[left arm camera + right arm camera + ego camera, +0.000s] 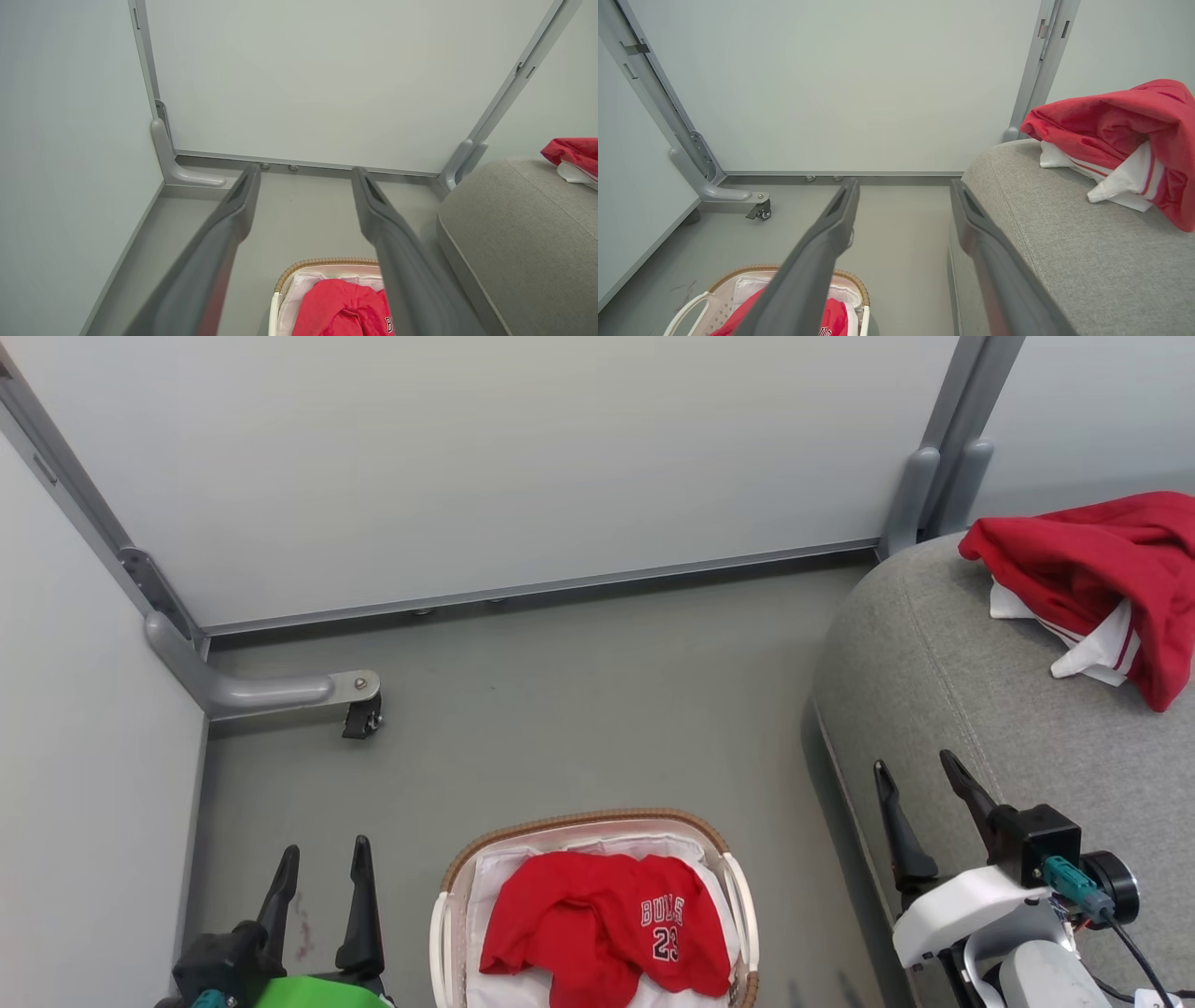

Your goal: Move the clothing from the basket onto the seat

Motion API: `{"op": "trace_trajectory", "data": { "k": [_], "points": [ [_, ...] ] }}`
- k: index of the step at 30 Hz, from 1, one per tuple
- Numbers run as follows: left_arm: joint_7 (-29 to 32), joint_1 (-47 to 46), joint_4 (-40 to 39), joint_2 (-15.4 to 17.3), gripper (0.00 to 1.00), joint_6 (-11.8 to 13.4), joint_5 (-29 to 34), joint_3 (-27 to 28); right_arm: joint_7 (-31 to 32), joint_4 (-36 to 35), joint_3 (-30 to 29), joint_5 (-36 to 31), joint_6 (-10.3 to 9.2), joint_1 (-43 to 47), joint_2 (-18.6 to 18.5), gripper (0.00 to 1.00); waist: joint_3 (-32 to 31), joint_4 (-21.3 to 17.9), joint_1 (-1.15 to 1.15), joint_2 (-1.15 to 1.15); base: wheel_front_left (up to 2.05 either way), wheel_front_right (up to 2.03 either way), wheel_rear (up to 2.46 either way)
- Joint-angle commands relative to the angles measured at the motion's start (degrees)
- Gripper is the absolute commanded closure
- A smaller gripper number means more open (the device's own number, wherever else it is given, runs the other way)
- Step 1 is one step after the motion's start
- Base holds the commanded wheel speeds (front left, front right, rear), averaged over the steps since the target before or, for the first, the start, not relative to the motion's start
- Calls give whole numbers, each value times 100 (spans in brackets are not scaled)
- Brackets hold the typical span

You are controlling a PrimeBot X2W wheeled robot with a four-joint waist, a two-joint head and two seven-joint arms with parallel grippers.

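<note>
A red garment with white "BULLS 23" lettering (607, 919) (343, 308) (833, 319) lies crumpled in the oval white basket with a brown woven rim (569, 823) (322, 263) (738, 273) on the floor. A second red garment with white striped trim (1102, 579) (572, 156) (1120, 135) lies on the grey seat (952, 681) (518, 233) (1055, 233) at the right. My left gripper (320, 863) (303, 175) is open and empty, left of the basket. My right gripper (918, 773) (903, 186) is open and empty over the seat's front edge.
Pale partition walls enclose the grey floor. A grey partition foot with a caster (359, 714) (759, 210) juts out at the back left. Another partition post (924, 485) stands behind the seat's corner. Bare floor (579, 709) lies between basket and back wall.
</note>
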Motion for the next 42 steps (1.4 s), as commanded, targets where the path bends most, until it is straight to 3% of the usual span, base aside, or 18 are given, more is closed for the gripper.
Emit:
{"op": "trace_trajectory", "data": {
  "k": [1,29,42],
  "points": [
    [-5,74,8,5,0,13,-15,-4,-12,-10,15,45,-8,65,-23,0,-6,-32,1,0,0,0,0],
    [-5,-109,65,5,0,-3,112,-137,-12,-50,105,103,-8,-32,-22,0,185,-54,1,0,0,0,0],
    [-4,-1226,911,8,0,-13,687,-857,-12,-299,116,-94,-8,-627,-21,0,1258,-377,1,0,0,0,0]
  ]
}}
